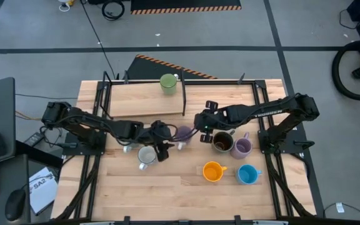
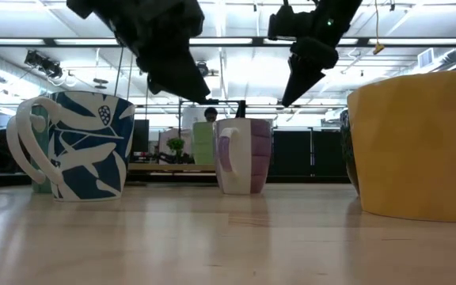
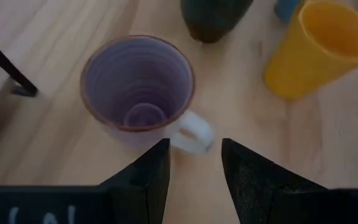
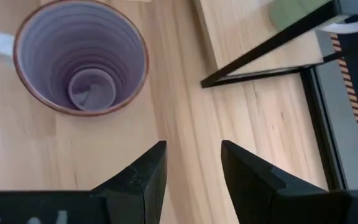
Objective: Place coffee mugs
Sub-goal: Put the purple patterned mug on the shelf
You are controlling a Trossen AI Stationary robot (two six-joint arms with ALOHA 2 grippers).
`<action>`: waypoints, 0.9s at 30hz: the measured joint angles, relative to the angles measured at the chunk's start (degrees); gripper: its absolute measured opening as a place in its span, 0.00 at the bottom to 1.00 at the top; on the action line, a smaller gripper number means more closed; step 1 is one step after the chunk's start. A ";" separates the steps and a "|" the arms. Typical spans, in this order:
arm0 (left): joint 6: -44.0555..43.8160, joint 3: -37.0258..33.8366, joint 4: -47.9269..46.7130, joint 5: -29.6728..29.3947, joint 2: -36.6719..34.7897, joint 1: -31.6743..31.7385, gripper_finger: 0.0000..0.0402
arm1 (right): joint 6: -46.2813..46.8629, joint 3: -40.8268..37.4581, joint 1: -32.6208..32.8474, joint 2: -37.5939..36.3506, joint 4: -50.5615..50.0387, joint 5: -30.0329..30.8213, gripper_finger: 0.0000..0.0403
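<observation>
Both arms reach inward over the middle of the surface (image 1: 136, 187). The left end effector (image 3: 194, 163) hovers released just beside a lilac mug (image 3: 138, 90), fingers either side of its handle without touching. The right end effector (image 4: 191, 163) hangs released, empty, by the same mug. In the high view the arms partly hide this mug.

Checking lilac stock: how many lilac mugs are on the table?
2. One lilac mug stands mid-table between the two arms; the other stands right of the dark brown mug. More could be hidden under the arms.
</observation>
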 joint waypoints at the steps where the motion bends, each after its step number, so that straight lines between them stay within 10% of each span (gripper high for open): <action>1: -1.09 0.36 -0.06 0.15 0.43 -0.41 0.37 | 0.42 -0.02 0.40 -0.01 -0.43 0.07 0.39; 27: 6.55 19.70 -8.33 -4.58 16.79 1.49 0.51 | 16.68 -0.09 15.39 -10.00 -12.55 8.45 0.39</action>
